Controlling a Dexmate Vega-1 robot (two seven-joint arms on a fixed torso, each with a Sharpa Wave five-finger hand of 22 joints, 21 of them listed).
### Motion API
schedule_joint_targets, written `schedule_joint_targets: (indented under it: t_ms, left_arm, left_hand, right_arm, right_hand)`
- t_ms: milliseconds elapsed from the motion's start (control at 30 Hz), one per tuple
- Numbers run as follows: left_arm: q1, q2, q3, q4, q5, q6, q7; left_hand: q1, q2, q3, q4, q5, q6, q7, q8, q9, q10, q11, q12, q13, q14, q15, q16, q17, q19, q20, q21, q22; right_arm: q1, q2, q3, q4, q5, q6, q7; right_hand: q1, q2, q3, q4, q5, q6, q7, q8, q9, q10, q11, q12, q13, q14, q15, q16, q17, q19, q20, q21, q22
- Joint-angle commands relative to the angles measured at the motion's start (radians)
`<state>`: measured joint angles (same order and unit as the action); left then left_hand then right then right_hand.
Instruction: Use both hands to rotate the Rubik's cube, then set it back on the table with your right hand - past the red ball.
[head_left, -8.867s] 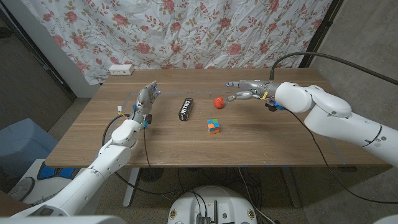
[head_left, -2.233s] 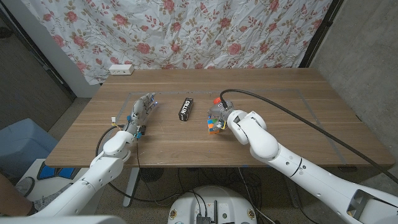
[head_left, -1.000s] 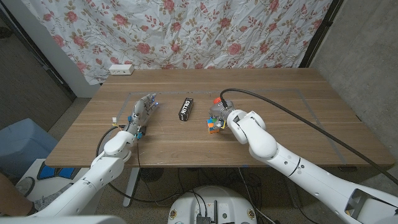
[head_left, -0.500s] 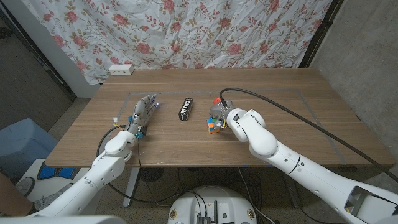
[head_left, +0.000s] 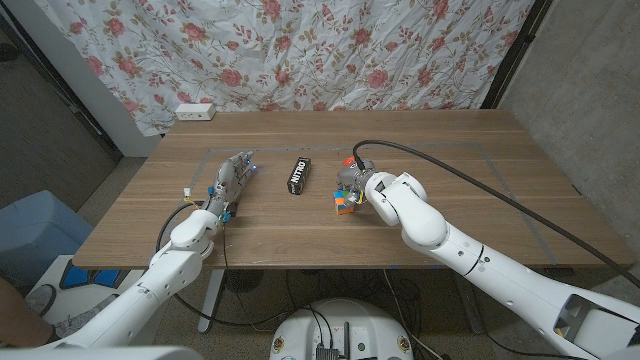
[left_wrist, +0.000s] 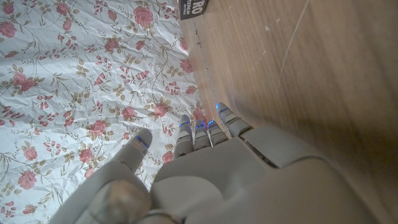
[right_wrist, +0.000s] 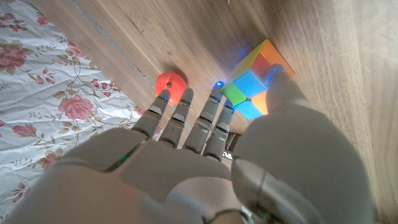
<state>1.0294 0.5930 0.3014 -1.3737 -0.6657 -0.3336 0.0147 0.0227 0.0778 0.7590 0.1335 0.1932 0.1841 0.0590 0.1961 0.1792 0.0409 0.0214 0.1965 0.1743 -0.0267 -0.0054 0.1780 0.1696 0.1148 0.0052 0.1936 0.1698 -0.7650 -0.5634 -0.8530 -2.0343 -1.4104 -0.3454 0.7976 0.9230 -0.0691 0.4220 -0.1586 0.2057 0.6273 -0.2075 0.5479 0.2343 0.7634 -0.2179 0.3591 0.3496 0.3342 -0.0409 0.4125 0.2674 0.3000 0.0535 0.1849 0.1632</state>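
Light, rigid, slick-faced cube (head_left: 344, 202) just before ball (head_left: 349, 161): best pinched on opposite faces, right hand (head_left: 360, 186) half-closed around it, grip unconfirmed.

The red ball (head_left: 348, 161) is found just behind the Rubik's cube (head_left: 344, 201), so the way straight back is blocked by it. To the left of the cube the black box (head_left: 299, 174) is lying. Beyond the ball, bare worktop (head_left: 430, 135) is seen up to the flowered curtain (head_left: 300, 50). The white power strip (head_left: 195, 113) is placed at the far left corner.
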Motion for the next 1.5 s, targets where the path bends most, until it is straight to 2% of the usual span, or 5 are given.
schedule_joint_targets:
  t_ms: [33,333,733,1500]
  left_arm:
    - [-0.008,-0.003,0.005,-0.003,0.005,0.007,0.005]
    - [-0.010,0.002,0.009,-0.015,0.013,0.019,0.015]
    - [-0.006,0.012,0.011,-0.060,0.031,0.041,0.048]
    - [0.010,0.010,0.016,-0.157,0.080,0.057,0.126]
  left_hand:
    - [-0.007,0.081,0.003,0.006,0.005,0.012,-0.001,-0.004,0.002,0.007,0.000,0.000,0.003,0.003,0.001,0.000,0.002,0.005,0.004,0.001,0.003]
    - [-0.007,0.081,0.004,0.006,0.005,0.012,-0.002,-0.005,0.003,0.007,-0.001,-0.001,0.003,0.004,0.000,0.000,0.002,0.005,0.004,0.001,0.003]
    - [-0.006,0.081,0.005,0.006,0.005,0.013,-0.001,-0.006,0.003,0.006,-0.001,-0.001,0.003,0.004,0.001,0.000,0.002,0.005,0.003,0.001,0.003]
    - [-0.003,0.080,0.008,0.002,0.005,0.022,-0.001,-0.004,0.003,0.020,-0.003,0.002,0.003,0.015,0.001,0.002,0.001,0.015,0.003,0.004,0.003]
  right_arm:
    - [0.001,-0.017,0.013,-0.017,0.025,0.007,-0.024]
    - [-0.004,-0.035,0.036,-0.034,0.058,0.010,-0.051]
    - [-0.026,-0.075,0.088,-0.060,0.159,0.007,-0.122]
    - [-0.083,-0.176,0.218,-0.096,0.483,0.026,-0.390]
  right_hand:
    - [0.013,0.013,-0.009,0.002,0.000,0.037,-0.014,0.015,0.006,0.021,-0.002,0.007,0.008,0.012,-0.130,0.012,0.008,0.014,-0.003,0.004,0.003]
    - [0.011,0.018,-0.015,0.005,-0.002,0.052,-0.015,0.022,0.006,0.034,-0.002,0.008,0.014,0.018,-0.132,0.019,0.013,0.024,-0.005,0.006,0.003]
    - [0.007,0.029,-0.021,0.008,-0.003,0.064,-0.015,0.029,0.005,0.049,-0.002,0.008,0.019,0.027,-0.134,0.029,0.021,0.036,-0.009,0.007,0.003]
    - [-0.004,0.042,-0.035,0.012,-0.007,0.083,-0.015,0.038,0.004,0.076,-0.002,0.006,0.027,0.048,-0.133,0.048,0.032,0.056,-0.018,0.008,0.003]
